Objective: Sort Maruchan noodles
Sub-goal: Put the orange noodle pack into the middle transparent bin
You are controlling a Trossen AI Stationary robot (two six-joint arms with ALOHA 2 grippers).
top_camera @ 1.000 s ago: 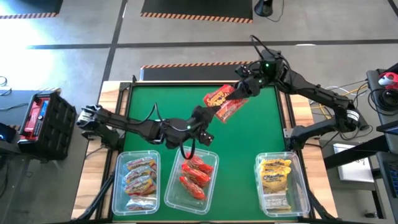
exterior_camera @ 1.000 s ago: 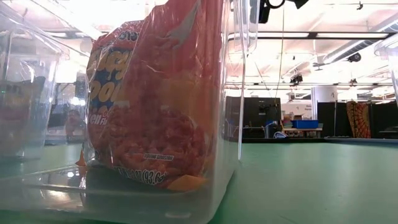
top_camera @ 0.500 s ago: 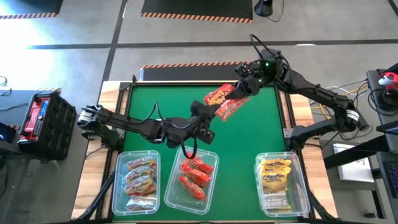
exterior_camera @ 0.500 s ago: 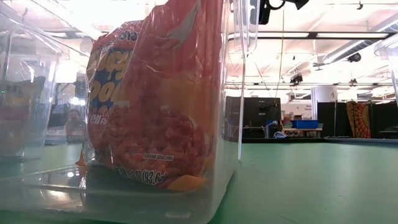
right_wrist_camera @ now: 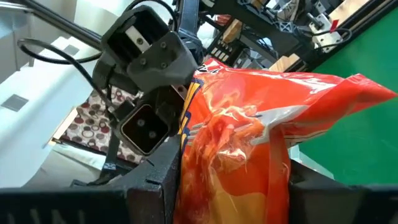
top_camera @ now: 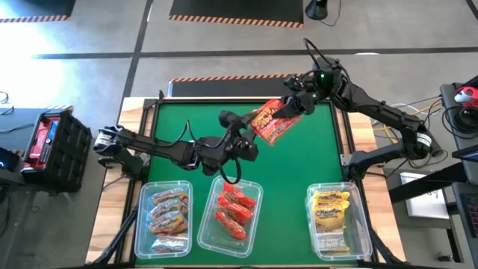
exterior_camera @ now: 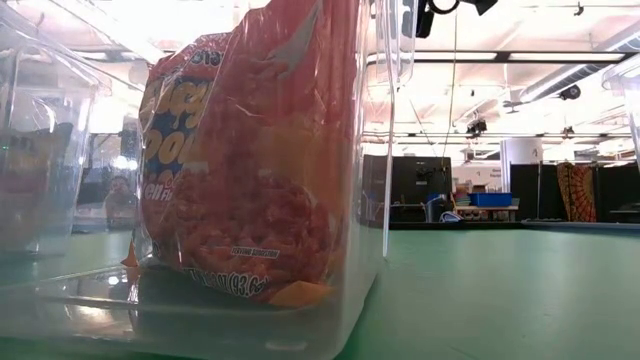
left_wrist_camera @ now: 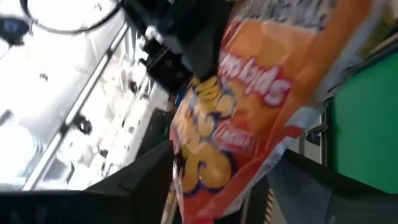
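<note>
An orange-red Maruchan noodle packet (top_camera: 270, 121) hangs in the air over the far middle of the green table (top_camera: 299, 172). My right gripper (top_camera: 293, 110) is shut on its far-right end. My left gripper (top_camera: 246, 128) is open at the packet's near-left end. In the left wrist view its fingers stand wide on either side of the packet (left_wrist_camera: 249, 118); whether they touch it I cannot tell. Along the near edge, three clear bins hold packets: orange-pink ones (top_camera: 167, 215), red ones (top_camera: 233, 212) and yellow ones (top_camera: 331, 215). My right gripper pinches the packet's far-right end (right_wrist_camera: 239, 171) between its two fingers, and the crinkled plastic bunches up between them. The fingers come level from the table's far right. The packet is clear of the table and stretches away toward my left gripper (right_wrist_camera: 149, 93).
The three bins line the table's near edge, and the low view looks through the wall of one (exterior_camera: 250, 180). Bare green mat lies between the bins and the arms. A black crate (top_camera: 52, 142) stands off the table's left side.
My left gripper has shifted toward the far edge and turned at the packet's near-left end. The packet stays in the air at the same spot, with my right gripper at its far-right end.
</note>
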